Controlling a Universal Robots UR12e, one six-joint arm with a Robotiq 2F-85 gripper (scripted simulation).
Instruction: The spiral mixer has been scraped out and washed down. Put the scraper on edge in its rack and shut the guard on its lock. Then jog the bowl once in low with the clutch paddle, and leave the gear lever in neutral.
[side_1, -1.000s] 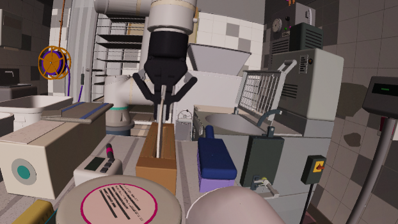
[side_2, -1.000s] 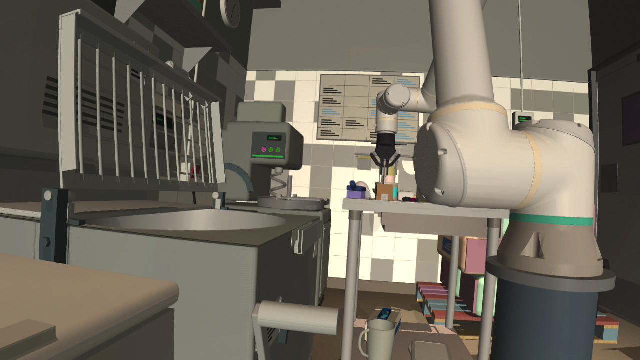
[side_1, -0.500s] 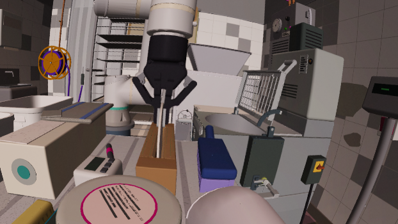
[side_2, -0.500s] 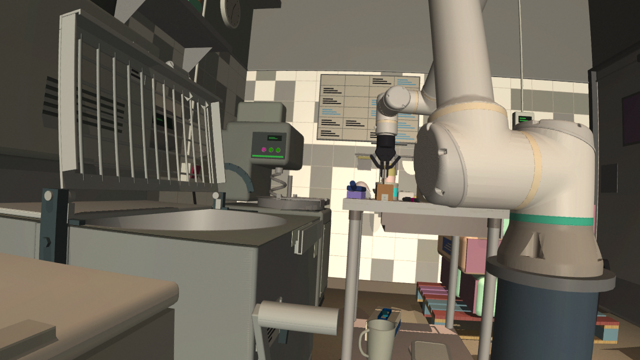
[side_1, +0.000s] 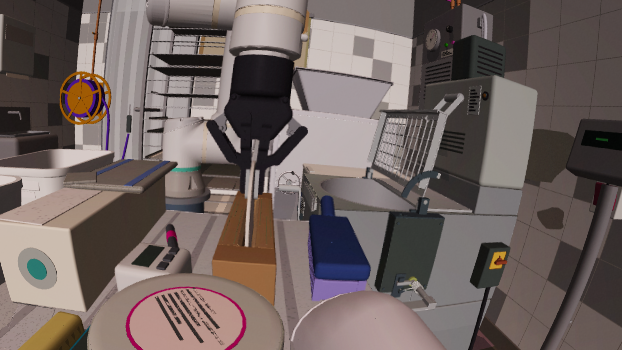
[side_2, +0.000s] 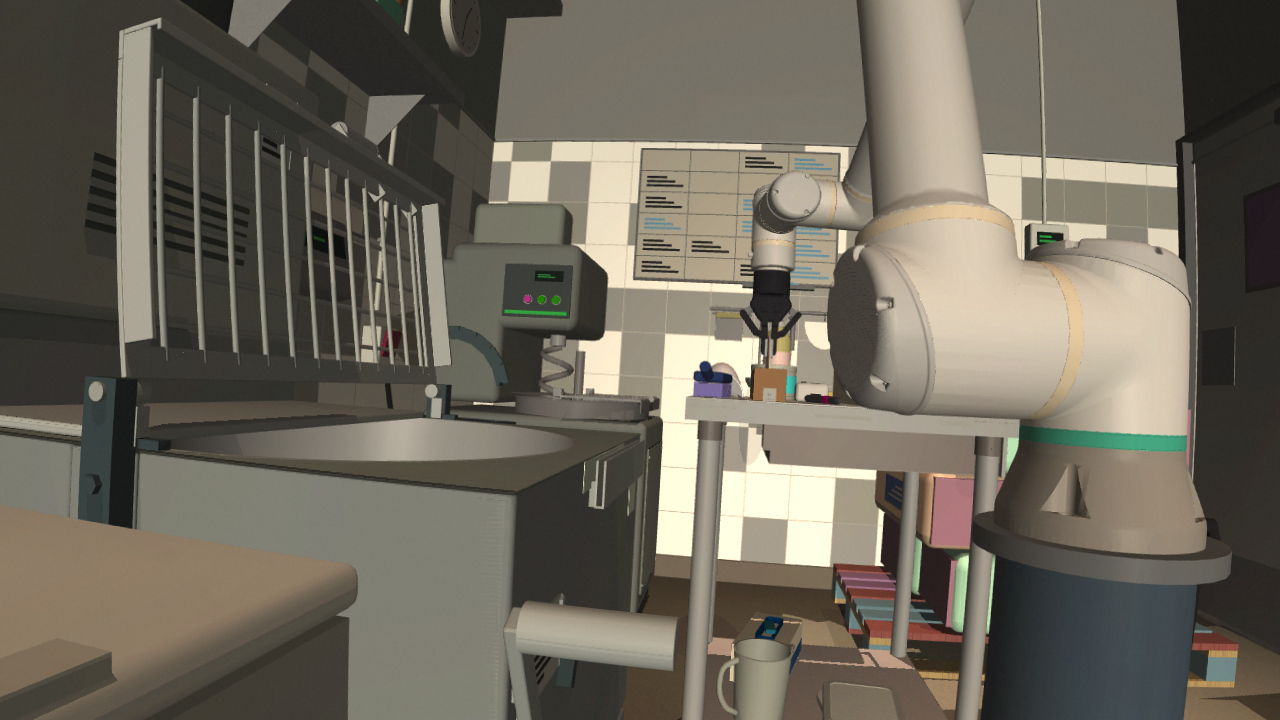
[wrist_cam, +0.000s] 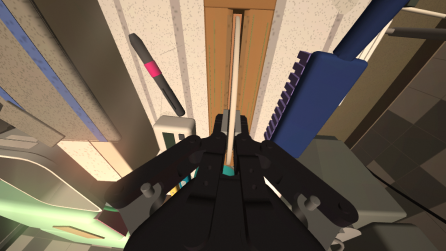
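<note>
The thin cream scraper (side_1: 249, 200) (wrist_cam: 232, 81) stands on edge in the slot of the brown wooden rack (side_1: 247, 240) (wrist_cam: 239, 59) on the table. My gripper (side_1: 253, 172) (wrist_cam: 231, 120) (side_2: 769, 340) is directly above the rack, its fingers closed on the scraper's upper edge. To the right stands the spiral mixer with its bowl (side_1: 365, 192) (side_2: 376, 439) uncovered and its wire guard (side_1: 407, 142) (side_2: 277, 224) raised. A lever (side_1: 412, 287) sticks out of the mixer's dark front panel.
A beige box (side_1: 75, 240) with a teal dot sits left of the rack, with a timer (side_1: 152, 262) and a black pen (wrist_cam: 156, 75) between them. A blue brush (side_1: 335, 245) (wrist_cam: 315, 93) lies right of the rack. A round lidded tub (side_1: 185, 315) is nearest the side camera.
</note>
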